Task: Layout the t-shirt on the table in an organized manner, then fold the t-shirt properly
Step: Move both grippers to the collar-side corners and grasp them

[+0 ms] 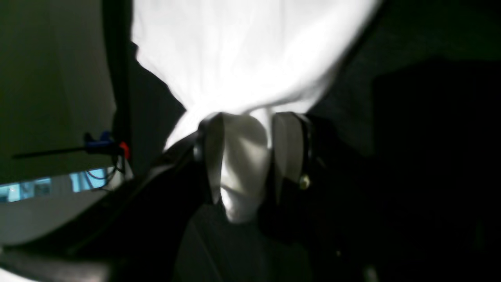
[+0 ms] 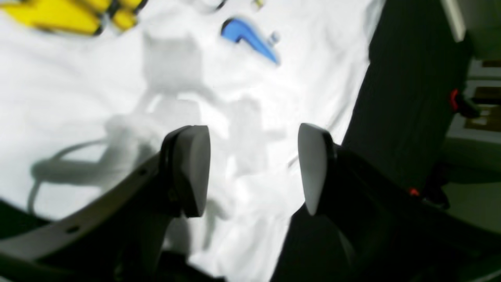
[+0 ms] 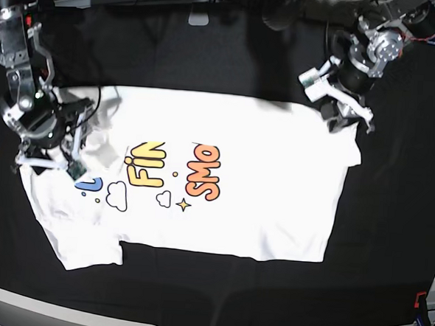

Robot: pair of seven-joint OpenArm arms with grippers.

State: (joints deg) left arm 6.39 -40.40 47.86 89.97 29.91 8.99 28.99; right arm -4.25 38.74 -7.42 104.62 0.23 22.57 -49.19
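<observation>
jaws: left gripper (image 1: 244, 156) closing on t-shirt (image 3: 223, 185) hem corner; right gripper (image 2: 254, 168) held open over sleeve end.

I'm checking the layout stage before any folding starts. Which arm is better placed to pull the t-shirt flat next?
Probably the left: its claw is already closing on a bunch of the t-shirt at a far corner. The right claw hangs open over the fabric, gripping nothing.
</observation>
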